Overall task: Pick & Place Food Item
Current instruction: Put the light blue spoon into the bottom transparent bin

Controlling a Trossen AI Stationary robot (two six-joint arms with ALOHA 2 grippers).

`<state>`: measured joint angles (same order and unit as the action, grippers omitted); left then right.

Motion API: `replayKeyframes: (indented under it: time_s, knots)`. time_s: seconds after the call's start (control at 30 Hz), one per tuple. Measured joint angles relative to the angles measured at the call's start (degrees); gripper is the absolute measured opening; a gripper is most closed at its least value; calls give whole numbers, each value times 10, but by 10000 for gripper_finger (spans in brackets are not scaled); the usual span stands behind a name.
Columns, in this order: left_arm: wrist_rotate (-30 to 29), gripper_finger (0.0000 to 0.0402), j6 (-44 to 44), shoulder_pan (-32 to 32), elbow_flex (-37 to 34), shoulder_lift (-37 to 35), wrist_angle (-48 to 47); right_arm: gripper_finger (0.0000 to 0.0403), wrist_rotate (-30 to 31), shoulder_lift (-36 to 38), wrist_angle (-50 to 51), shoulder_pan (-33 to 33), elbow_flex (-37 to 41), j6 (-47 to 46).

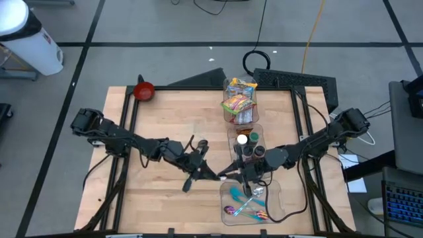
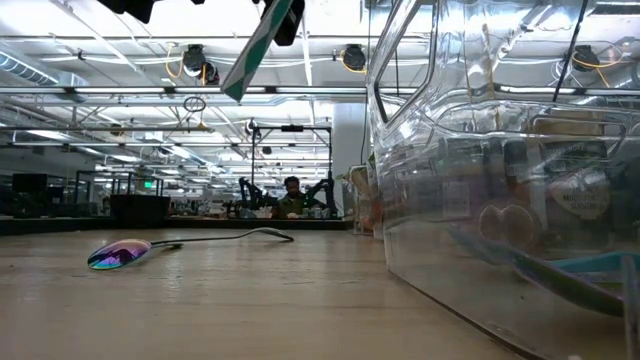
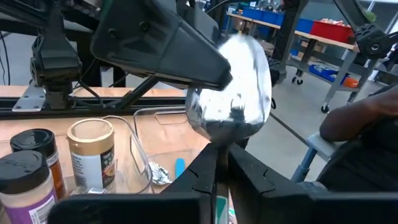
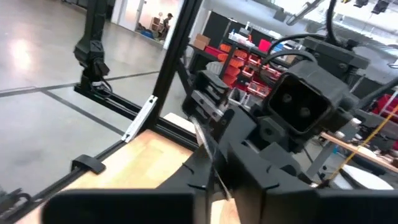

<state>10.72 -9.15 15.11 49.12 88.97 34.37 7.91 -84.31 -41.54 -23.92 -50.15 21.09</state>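
The left end effector (image 1: 213,173) pinches a spoon (image 3: 233,84) above the table (image 1: 165,119), meeting the right end effector (image 1: 232,173), whose fingers are pressed together on the spoon's bowl. Judging by this handover, a mistimed release could drop the spoon beside the clear bins (image 1: 248,198). Jar (image 3: 93,152) labels are unreadable.

- The wide clear plastic bin (image 2: 500,200) runs off the low view's right edge; the jars behind its wall are smeared shapes.
- The shiny silver spoon bowl (image 3: 233,87) hides its handle behind the left gripper's dark fingers (image 3: 199,177).
- The distant seated person (image 2: 291,198) is too small to make out.
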Motion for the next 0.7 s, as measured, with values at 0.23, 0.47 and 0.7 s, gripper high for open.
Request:
replayKeyframes:
  time_s: [0.23,0.47,0.7]
  knots:
    - [-4,43,2,1,0,0,0,4,6,0,-1,0,0,-2]
    - [-47,46,56,12,2,-6,0,2,8,21,25,-3,0,-33]
    - [-78,78,89,33,1,-6,5,0,-13,33,53,-4,-1,-56]
